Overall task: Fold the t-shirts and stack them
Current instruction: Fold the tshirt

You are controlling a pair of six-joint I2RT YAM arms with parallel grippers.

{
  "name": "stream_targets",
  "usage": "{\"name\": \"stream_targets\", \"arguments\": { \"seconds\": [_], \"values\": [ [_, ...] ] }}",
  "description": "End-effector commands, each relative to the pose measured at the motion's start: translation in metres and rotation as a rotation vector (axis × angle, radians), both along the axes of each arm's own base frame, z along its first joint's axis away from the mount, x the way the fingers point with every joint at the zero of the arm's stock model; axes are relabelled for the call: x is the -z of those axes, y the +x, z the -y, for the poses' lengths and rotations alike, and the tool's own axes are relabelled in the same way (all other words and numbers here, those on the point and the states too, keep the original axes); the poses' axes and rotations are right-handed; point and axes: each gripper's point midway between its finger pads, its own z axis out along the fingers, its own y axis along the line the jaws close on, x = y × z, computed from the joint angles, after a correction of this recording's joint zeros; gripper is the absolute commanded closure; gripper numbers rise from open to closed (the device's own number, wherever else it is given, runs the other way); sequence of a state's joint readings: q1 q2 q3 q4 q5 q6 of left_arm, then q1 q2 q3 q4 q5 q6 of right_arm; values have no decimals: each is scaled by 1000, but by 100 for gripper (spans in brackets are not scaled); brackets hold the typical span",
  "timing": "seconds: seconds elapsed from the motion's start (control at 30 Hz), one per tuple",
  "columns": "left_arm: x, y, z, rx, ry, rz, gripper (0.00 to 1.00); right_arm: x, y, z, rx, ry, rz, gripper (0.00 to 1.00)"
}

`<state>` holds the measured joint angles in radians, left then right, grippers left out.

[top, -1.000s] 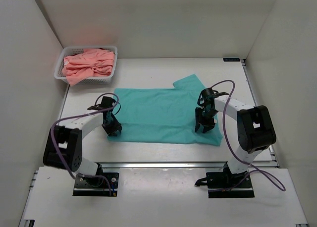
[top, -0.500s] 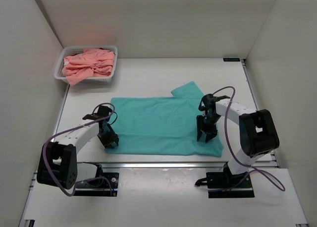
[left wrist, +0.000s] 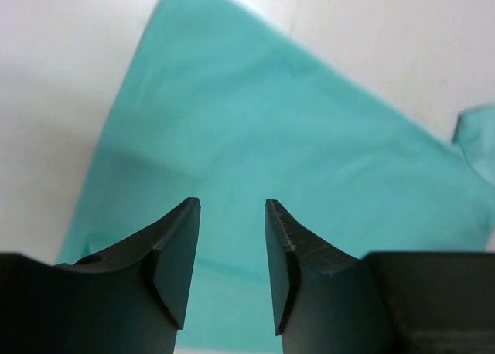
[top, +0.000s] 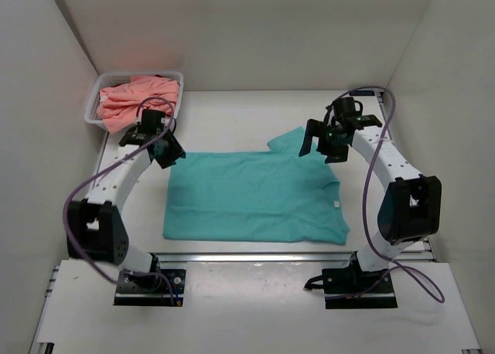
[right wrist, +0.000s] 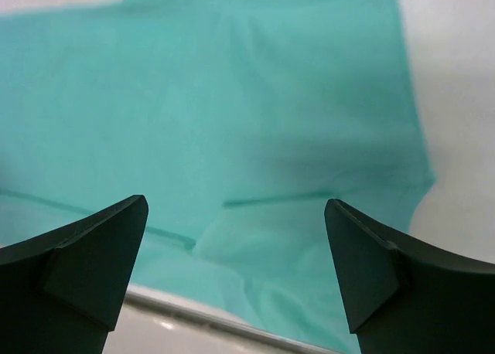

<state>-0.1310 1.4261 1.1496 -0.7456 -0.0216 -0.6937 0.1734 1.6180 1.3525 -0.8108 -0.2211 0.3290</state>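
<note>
Teal t-shirt (top: 247,195) lies flat at the middle of the white table (top: 232,114). It forms a wide rectangle, its long sides running from 9 to 3 o'clock. One sleeve (top: 288,141) sticks out from the far edge toward 1 o'clock. A small white label (top: 338,205) shows near the shirt's 3 o'clock edge.

The left gripper (top: 165,148) hangs above the shirt's 10 o'clock corner. In the left wrist view its two dark fingers (left wrist: 174,253) stand a moderate gap apart. Only teal cloth lies well below them and nothing is caught between, so the gripper (left wrist: 232,207) holds nothing.

The right gripper (top: 323,144) hovers just off the sleeve, toward 2 o'clock from the shirt's centre. In its own wrist view the gripper (right wrist: 236,207) is spread very wide, with fingers (right wrist: 93,253) at either side of the picture. The shirt lies loose beneath them, unheld, with a fold line across the cloth.

At the table's 10 o'clock corner sits a white mesh basket (top: 94,107). It holds the crumpled salmon-pink t-shirts (top: 135,99) and stands well apart from the teal one.
</note>
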Motion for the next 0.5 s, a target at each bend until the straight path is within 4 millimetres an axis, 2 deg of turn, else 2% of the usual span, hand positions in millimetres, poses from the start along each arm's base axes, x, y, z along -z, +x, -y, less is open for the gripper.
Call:
{"name": "stream_targets", "arguments": {
  "seconds": [0.0, 0.07, 0.1, 0.13, 0.2, 0.23, 0.3, 0.33, 0.37, 0.4, 0.47],
  "values": [
    [29, 46, -22, -3, 109, 31, 48, 3, 56, 12, 84, 52, 98, 3],
    [42, 59, -35, -61, 99, 39, 45, 5, 86, 10, 57, 26, 118, 3],
    [46, 60, -37, -64, 112, 44, 43, -9, 99, 13, 59, 6, 154, 3],
    [47, 66, -40, -58, 138, 64, 40, 2, 104, 14, 43, -19, 135, 3],
    [52, 73, -47, -33, 194, 74, 40, -15, 128, 13, 30, -21, 193, 3],
    [53, 76, -50, -32, 196, 80, 40, -4, 135, 15, 32, -19, 176, 3],
    [57, 80, -55, -30, 201, 95, 40, -11, 153, 16, 43, -5, 200, 3],
    [58, 81, -56, -25, 201, 98, 40, -5, 155, 13, 35, -5, 184, 3],
    [58, 86, -56, -26, 193, 110, 39, 0, 163, 20, 49, -6, 178, 3],
    [59, 89, -57, -22, 200, 115, 39, -7, 170, 19, 49, -2, 203, 3],
    [60, 95, -58, -20, 212, 121, 40, 4, 178, 23, 49, -13, 187, 3]
  ]
}}
